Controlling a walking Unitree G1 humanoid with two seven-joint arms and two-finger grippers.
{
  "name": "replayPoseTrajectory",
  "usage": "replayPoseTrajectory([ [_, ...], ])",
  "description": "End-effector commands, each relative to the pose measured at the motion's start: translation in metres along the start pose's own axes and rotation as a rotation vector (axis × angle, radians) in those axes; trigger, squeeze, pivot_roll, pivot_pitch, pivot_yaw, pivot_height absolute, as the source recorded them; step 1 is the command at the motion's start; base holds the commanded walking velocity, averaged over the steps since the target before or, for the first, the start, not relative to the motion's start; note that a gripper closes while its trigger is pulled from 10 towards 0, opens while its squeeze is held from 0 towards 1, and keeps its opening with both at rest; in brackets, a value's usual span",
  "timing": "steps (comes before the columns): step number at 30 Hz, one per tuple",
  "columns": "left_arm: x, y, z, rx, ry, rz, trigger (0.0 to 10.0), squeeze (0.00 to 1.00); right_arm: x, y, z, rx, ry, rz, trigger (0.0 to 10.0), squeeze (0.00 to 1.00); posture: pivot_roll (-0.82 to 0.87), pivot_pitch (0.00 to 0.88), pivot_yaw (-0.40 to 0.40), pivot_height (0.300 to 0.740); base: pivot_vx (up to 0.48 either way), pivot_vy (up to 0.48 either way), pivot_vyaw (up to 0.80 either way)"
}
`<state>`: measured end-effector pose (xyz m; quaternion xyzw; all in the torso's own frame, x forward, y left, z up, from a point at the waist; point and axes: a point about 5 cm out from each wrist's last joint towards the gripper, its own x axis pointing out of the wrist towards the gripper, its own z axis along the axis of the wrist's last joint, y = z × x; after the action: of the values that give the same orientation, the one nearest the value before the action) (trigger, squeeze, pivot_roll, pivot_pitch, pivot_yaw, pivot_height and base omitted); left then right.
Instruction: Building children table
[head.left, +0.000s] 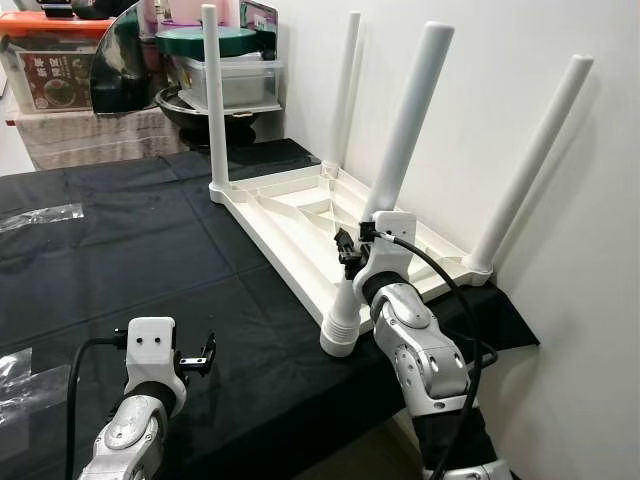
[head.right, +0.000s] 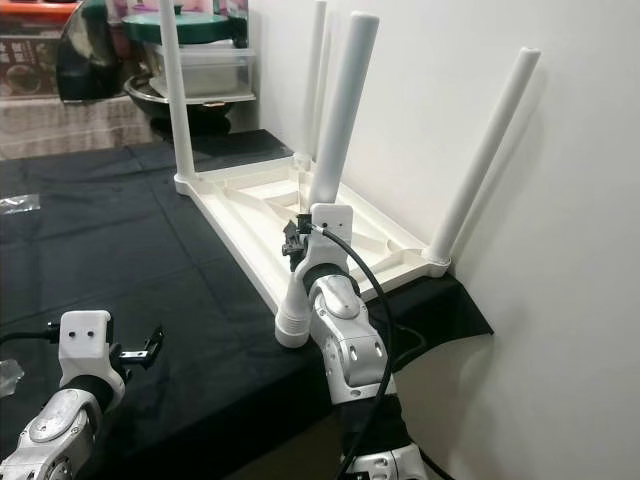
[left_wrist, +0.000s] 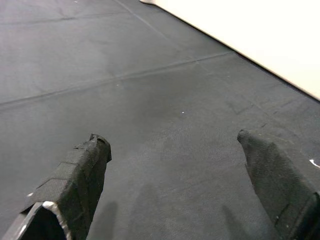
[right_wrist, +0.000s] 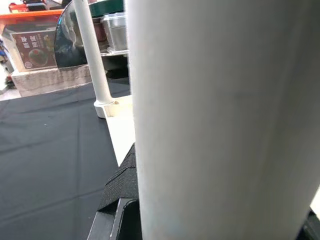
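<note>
A white children's table (head.left: 300, 215) lies upside down on the black cloth, close to the wall, with its legs pointing up. My right gripper (head.left: 350, 250) is shut on the low part of the nearest leg (head.left: 405, 130), which leans toward the wall above its ribbed socket at the table's near corner. In the right wrist view this leg (right_wrist: 220, 120) sits against a black finger (right_wrist: 122, 185). My left gripper (head.left: 205, 355) hovers open just over the cloth at the front left, and its fingers (left_wrist: 80, 170) hold nothing. The table's edge (left_wrist: 260, 35) shows beyond them.
The white wall (head.left: 560, 300) rises right beside the table. Storage boxes (head.left: 60, 70), a lidded container (head.left: 225, 70) and a dark bowl crowd the back. Clear plastic wrap (head.left: 35, 215) lies on the cloth at left. The cloth's front edge (head.left: 330, 430) drops off near my arms.
</note>
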<state>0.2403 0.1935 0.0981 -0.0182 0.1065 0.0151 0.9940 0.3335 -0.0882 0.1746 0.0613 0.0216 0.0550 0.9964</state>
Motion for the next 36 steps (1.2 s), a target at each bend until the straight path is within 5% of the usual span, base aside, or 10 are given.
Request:
replayPoseTrajectory([
  [1,0.0,0.002,-0.001,0.006,0.002,0.012,10.0,0.0,0.005,-0.049,-0.021,-0.042,0.061,-0.213,10.0,0.0,0.08,0.0,-0.1,0.74,0.0,0.0,0.0],
  [11,0.0,0.005,0.0,0.01,-0.003,0.028,10.0,0.0,0.016,-0.064,-0.011,-0.061,-0.015,-0.298,10.0,0.0,0.09,0.0,-0.102,0.74,0.0,0.0,0.0],
  [36,-0.001,0.003,-0.004,0.008,0.009,0.025,10.0,0.0,0.015,-0.052,-0.031,-0.053,0.038,-0.265,10.0,0.0,0.08,0.0,-0.103,0.74,0.0,0.0,0.0],
])
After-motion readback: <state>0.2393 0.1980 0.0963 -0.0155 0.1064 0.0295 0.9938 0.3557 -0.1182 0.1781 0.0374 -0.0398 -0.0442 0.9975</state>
